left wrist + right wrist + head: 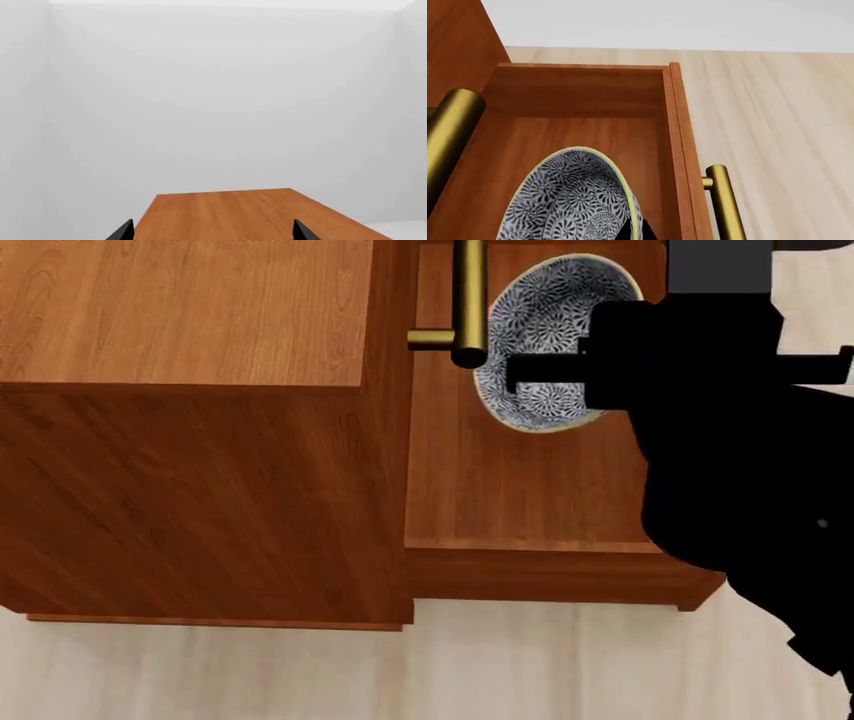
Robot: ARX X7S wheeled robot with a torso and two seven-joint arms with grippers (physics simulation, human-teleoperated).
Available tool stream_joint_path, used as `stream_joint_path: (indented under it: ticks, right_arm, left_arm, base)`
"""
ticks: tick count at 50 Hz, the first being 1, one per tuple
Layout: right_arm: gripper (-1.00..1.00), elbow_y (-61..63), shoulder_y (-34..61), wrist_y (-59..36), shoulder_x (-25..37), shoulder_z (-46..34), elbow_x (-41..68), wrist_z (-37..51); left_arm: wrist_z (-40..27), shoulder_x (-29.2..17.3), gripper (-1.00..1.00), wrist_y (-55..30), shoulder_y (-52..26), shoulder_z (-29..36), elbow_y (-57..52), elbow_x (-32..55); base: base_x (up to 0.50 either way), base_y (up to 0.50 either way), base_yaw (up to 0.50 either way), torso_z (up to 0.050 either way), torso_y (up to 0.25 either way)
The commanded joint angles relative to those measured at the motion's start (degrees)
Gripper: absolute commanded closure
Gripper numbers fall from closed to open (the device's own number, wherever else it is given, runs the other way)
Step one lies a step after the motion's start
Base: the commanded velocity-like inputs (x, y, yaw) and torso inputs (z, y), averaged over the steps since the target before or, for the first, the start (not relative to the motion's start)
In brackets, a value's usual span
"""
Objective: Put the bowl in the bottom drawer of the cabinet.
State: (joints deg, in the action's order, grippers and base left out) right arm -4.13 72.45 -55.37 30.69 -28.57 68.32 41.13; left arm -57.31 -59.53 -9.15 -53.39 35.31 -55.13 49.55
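Note:
The blue-patterned bowl (pixel 547 330) hangs tilted on edge inside the pulled-out bottom drawer (pixel 521 490) of the reddish-brown cabinet (pixel 187 310). My right gripper (pixel 561 370) is shut on the bowl's rim, the arm reaching in from the right. The right wrist view has the bowl (pixel 570 200) close up over the drawer floor (pixel 580 125), with a dark finger (pixel 635 234) on the rim. Whether the bowl touches the floor I cannot tell. My left gripper (pixel 213 232) stands open above the cabinet top (pixel 227 212), holding nothing.
A brass bar handle (pixel 467 300) of an upper drawer juts out over the open drawer beside the bowl. The bottom drawer's own brass handle (pixel 724 200) sits on its front. Pale wood floor (pixel 534 660) surrounds the cabinet, and white walls (pixel 213 100) stand behind it.

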Motion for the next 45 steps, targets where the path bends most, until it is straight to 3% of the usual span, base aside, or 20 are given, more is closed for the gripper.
stream_joint_path:
  ticks: [1,45]
  right_arm:
    - [1.00,-2.30,0.44,1.64,-1.17,-0.65,-2.17,-2.03]
    - [1.00,-10.01,-1.70,7.53,-3.95,-3.13,-6.35,-7.87]
  left_arm:
    - [0.03,0.08,-1.00,-0.22,-0.41,0.11,0.19,0.17]
    - [0.02,-0.52,-1.00,0.15,-0.17,0.22,0.32,0.02]
  base:
    - [0.00,0.00,0.00,0.000,0.000]
    - [0.00,0.00,0.00,0.000,0.000]
